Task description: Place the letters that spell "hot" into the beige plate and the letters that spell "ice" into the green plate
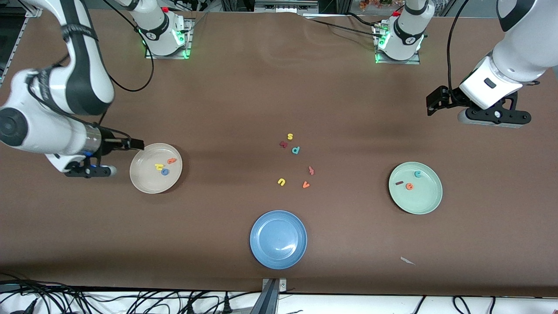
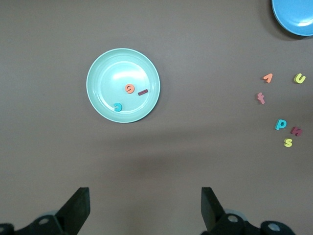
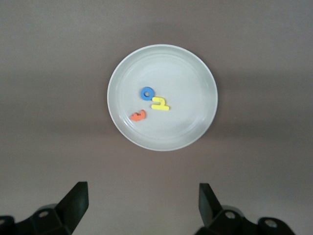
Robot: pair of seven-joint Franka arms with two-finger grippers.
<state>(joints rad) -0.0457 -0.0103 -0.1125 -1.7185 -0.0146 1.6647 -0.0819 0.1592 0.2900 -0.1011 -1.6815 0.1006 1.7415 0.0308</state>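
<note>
The beige plate (image 1: 146, 181) (image 3: 190, 73) lies toward the right arm's end and holds the yellow h (image 1: 159, 166), blue o (image 1: 165, 172) and orange t (image 1: 172, 161). The green plate (image 1: 425, 200) (image 2: 107, 73) lies toward the left arm's end and holds the dark red i (image 1: 399, 183), orange e (image 1: 409, 186) and teal c (image 1: 417, 174). My right gripper (image 1: 136, 144) (image 3: 142, 203) hangs open and empty just off the beige plate's rim. Over bare table apart from the green plate, my left gripper (image 1: 433, 104) (image 2: 145, 205) is open and empty.
Loose letters lie mid-table: yellow s (image 1: 290, 136), a dark red letter (image 1: 283, 144), teal p (image 1: 295, 150), a pink letter (image 1: 311, 170), yellow u (image 1: 281, 182), orange v (image 1: 306, 185). A blue plate (image 1: 261, 253) sits nearer the camera. A white scrap (image 1: 407, 261) lies near the front edge.
</note>
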